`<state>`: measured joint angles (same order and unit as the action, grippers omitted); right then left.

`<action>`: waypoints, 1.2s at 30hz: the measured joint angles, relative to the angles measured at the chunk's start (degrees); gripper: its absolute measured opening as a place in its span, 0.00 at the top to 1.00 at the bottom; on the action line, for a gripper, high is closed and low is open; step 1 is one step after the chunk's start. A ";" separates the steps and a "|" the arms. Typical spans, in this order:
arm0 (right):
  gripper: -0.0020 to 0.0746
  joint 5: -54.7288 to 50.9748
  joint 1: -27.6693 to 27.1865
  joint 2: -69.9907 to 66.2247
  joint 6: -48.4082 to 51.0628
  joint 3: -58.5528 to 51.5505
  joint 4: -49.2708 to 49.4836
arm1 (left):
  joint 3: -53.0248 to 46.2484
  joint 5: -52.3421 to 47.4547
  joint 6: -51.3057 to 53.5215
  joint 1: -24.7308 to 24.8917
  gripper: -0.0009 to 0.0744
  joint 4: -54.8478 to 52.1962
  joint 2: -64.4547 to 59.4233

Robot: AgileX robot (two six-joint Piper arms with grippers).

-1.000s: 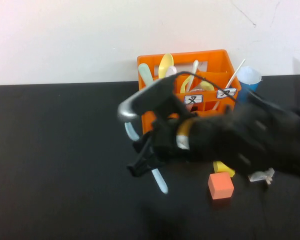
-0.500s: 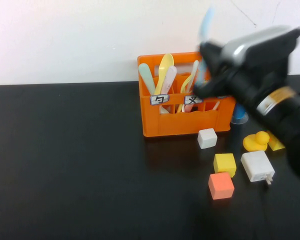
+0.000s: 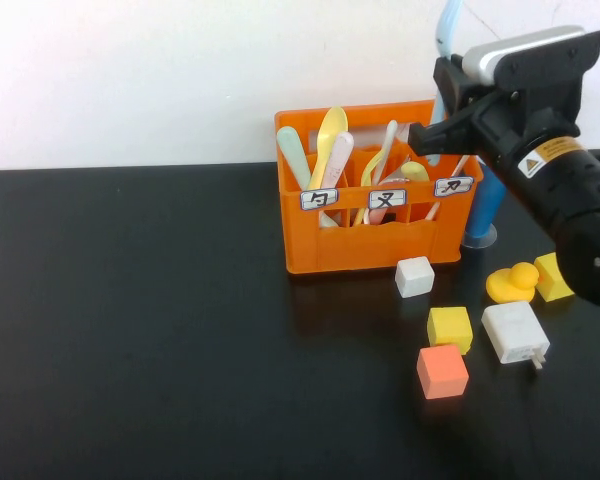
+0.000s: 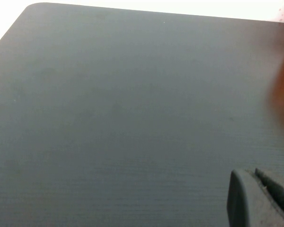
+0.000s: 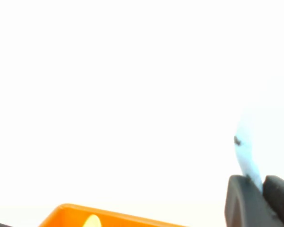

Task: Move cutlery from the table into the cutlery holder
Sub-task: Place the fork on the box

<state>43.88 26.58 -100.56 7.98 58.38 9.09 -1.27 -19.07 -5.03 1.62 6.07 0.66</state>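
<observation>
The left gripper [image 4: 260, 198] sits low over the bare table [image 3: 130, 330], and its fingers are shut on nothing. Farther back, the right gripper [image 3: 442, 125] has swung up from the tabletop and now holds the fork [image 3: 446, 25] clamped, upright, above the right end of the cutlery holder [image 3: 365, 250], so lowering it in looks next.

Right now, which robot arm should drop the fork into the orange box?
The right one. The right gripper already holds the fork up in the air, just above the right end of the box. The left gripper is over bare table, holding nothing.
</observation>
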 joint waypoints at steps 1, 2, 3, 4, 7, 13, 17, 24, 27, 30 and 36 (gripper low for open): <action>0.91 0.25 -0.10 -0.44 0.00 0.11 0.00 | 0.00 0.00 0.00 0.00 0.99 0.00 0.00; 0.91 0.38 -0.10 -0.89 0.08 0.11 0.00 | 0.00 0.00 0.00 0.00 0.99 0.00 0.00; 0.91 0.38 -0.10 -1.08 0.08 0.26 0.00 | 0.00 0.00 0.00 0.00 0.99 0.00 0.00; 0.91 0.59 -0.10 -1.36 0.08 0.29 -0.14 | 0.00 0.00 0.00 0.00 0.99 0.00 0.00; 0.91 2.12 -0.10 -1.37 0.08 0.39 -2.11 | 0.00 0.00 0.00 0.00 0.99 0.00 0.00; 0.91 8.90 -0.10 -1.37 -8.91 1.50 -12.48 | 0.00 0.00 0.00 0.00 0.99 0.00 0.00; 0.91 10.04 -0.10 -1.37 -13.06 3.37 -20.74 | 0.00 0.00 0.00 0.00 0.99 0.00 0.00; 0.91 9.03 -0.10 -1.37 -13.85 3.48 -23.74 | 0.00 0.00 0.00 0.00 0.99 0.00 0.00; 0.91 9.01 -0.10 -1.84 -13.94 3.48 -23.74 | 0.00 0.00 0.00 0.00 0.99 0.00 0.00; 0.91 9.01 -0.10 -3.17 -13.97 3.73 -23.63 | 0.00 0.00 0.00 0.00 0.99 0.00 0.00; 0.91 9.12 -0.10 -6.34 -14.19 3.87 -22.84 | 0.00 0.00 0.10 0.00 0.99 0.00 0.00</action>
<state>53.00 26.48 -106.90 -6.21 62.25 -13.74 -1.27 -19.07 -4.93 1.62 6.07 0.66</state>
